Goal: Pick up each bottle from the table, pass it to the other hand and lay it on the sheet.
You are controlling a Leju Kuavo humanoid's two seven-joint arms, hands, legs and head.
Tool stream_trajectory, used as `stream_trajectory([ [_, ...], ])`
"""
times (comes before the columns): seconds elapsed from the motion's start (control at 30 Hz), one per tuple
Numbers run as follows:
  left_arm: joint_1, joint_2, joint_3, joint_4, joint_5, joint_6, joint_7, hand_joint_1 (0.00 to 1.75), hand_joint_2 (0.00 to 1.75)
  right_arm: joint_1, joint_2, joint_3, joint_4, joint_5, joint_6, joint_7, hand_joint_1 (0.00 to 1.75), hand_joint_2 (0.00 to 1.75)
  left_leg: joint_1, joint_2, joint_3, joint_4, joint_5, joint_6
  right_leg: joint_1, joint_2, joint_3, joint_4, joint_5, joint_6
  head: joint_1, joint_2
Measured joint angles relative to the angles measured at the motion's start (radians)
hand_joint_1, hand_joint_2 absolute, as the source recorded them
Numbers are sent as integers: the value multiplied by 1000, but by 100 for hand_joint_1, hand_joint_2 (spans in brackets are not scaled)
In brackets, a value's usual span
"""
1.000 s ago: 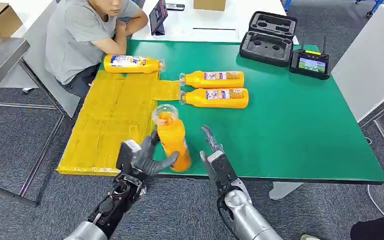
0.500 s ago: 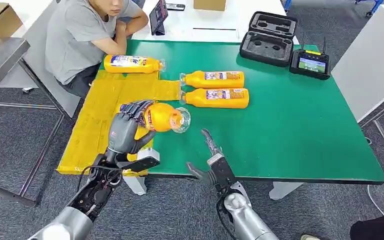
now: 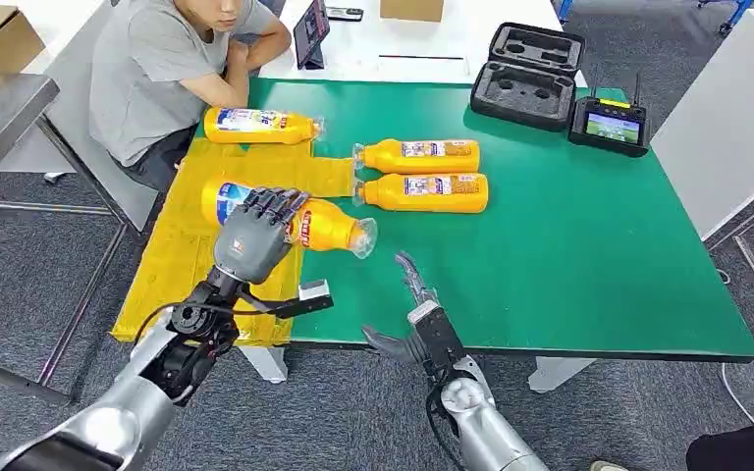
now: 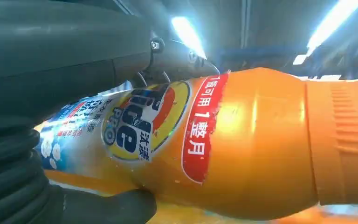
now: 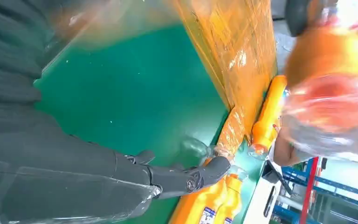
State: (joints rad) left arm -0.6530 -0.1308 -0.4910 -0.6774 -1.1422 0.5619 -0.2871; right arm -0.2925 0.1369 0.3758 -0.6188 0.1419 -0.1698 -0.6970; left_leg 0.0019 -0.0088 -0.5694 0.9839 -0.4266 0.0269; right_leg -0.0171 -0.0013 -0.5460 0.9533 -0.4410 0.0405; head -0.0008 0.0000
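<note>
Orange bottle (image 3: 309,222) lay sideways in the left robot hand (image 3: 252,235), gripped over the yellow sheet (image 3: 187,265) near its inner edge. Right robot hand (image 3: 420,314) hovered empty, fingers spread, at the counter (image 3: 589,245) front edge.

Left hand (image 3: 251,235) hides held bottle (image 3: 329,226) middle.
</note>
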Motion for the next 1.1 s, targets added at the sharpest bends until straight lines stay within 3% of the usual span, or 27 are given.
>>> stream_trajectory([
  [0.47, -52, 3, -18, 122, -45, -37, 63, 175, 175, 0, 0, -1, 0, 0, 0, 0, 0, 175, 0, 0, 0, 0, 0, 0, 0, 0, 0, 0, 0, 0, 0, 0],
  [1.1, -91, 8, 7, 237, -62, -311, 175, 175, 175, 0, 0, -2, 0, -5, -3, 0, 0, 175, 0, 0, 0, 0, 0, 0, 0, 0, 0, 0, 0, 0, 0, 0],
])
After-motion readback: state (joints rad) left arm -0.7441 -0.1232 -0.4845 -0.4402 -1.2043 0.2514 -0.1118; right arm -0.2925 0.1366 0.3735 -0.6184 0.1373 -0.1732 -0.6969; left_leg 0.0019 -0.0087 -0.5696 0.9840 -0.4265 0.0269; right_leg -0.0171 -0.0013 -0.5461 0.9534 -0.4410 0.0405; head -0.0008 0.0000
